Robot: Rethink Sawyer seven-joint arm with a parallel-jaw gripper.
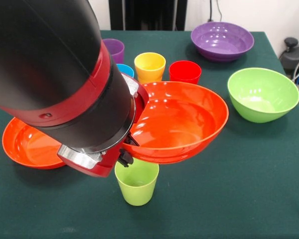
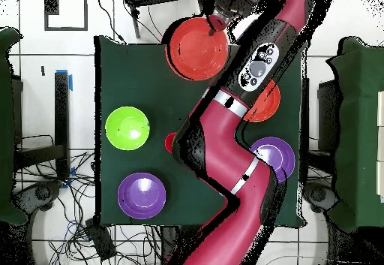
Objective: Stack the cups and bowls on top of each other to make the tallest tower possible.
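Note:
My gripper [image 1: 127, 149] is shut on the left rim of a wide orange bowl [image 1: 182, 122], which hangs tilted. Its underside is right over the upright light green cup [image 1: 137, 183] near the table's front; I cannot tell whether they touch. In the overhead view the held orange bowl [image 2: 197, 48] hides that cup, with the gripper [image 2: 217, 23] at its rim. The purple cup [image 1: 114, 49], blue cup [image 1: 125, 69], yellow cup [image 1: 149, 66] and red cup [image 1: 185, 71] stand in a row behind. The second orange bowl [image 1: 27, 144] lies at the left, partly behind my arm.
A light green bowl [image 1: 262, 93] sits at the right and a purple bowl [image 1: 222, 40] at the far right corner. The overhead view shows a second purple bowl [image 2: 274, 155] partly under my arm. My thick arm [image 1: 55, 74] blocks the left of the front view.

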